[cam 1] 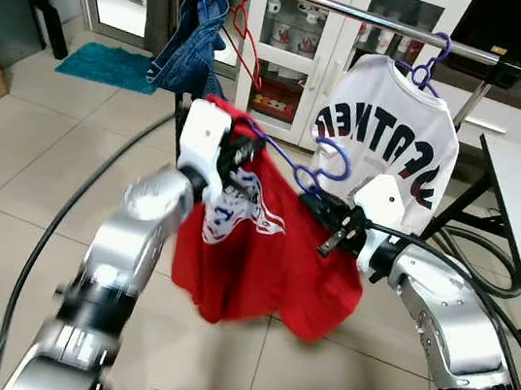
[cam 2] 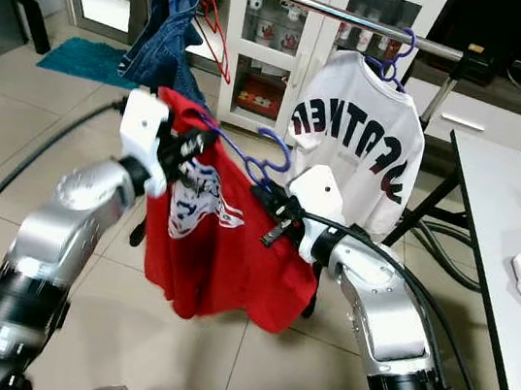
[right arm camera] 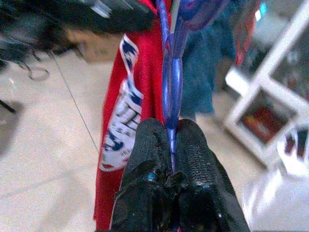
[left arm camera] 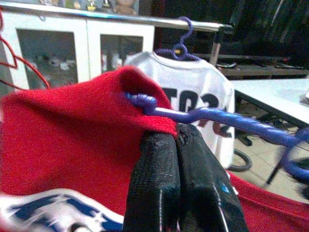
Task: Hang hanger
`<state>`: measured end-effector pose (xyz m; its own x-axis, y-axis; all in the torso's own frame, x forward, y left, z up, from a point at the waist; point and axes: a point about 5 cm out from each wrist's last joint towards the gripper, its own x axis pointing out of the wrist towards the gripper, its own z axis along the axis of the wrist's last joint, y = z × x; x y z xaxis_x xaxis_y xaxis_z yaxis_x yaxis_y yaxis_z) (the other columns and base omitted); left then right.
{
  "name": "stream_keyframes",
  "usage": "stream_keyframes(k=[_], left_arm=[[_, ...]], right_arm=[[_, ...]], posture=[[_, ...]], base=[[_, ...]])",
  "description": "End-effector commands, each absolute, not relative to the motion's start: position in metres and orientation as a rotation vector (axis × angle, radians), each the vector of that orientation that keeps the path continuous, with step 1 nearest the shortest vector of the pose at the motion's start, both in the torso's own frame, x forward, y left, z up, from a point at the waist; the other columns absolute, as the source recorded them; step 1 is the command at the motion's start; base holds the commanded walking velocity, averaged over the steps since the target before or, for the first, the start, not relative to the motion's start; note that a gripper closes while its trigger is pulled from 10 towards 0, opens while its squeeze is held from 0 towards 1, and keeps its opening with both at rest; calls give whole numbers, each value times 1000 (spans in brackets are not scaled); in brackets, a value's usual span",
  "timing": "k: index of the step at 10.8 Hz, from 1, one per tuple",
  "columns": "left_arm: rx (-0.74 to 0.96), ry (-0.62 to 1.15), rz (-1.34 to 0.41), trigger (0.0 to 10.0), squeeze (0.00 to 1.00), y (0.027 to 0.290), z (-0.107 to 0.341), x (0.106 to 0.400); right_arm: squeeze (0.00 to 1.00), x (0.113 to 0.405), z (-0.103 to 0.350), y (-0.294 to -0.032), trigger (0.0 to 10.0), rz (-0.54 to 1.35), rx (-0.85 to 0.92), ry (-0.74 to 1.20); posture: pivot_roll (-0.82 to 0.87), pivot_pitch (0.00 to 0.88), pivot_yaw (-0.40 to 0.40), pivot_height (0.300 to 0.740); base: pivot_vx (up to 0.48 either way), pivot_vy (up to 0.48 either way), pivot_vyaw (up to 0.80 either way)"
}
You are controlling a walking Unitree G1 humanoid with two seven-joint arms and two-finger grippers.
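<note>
At centre left of the frame my left gripper (cam 1: 239, 153) has its fingers (left arm camera: 159, 179) pressed together on the red shirt (cam 1: 261, 254). The blue hanger (cam 1: 294, 166) runs across mid-frame to my right gripper (cam 1: 322, 207), fingers (right arm camera: 193, 159) pinching it, below the rail (cam 1: 366, 15).

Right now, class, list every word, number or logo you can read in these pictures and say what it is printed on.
Large black letters across the white shirt on the rail: seen mirrored, partly folded, not readable with certainty.
Blue and white print on the red shirt: too blurred to read.
Items behind the cabinet glass: too small to read.
</note>
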<state>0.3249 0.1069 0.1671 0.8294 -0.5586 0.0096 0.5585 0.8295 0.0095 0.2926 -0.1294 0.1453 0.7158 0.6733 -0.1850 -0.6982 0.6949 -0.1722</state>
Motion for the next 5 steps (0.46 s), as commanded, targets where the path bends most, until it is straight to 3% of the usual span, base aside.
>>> stream_keyframes(k=[1,5], left_arm=[[8,-43,-616,0,0,100,176,322],[94,-2,-507,0,0,118,169,323]], right_arm=[[0,297,144,-138,10000,721,-254,151],[0,296,126,-146,10000,695,-252,318]], posture=[[-19,0,-90,740],[-10,0,-106,740]], base=[[0,0,0],[0,0,0]])
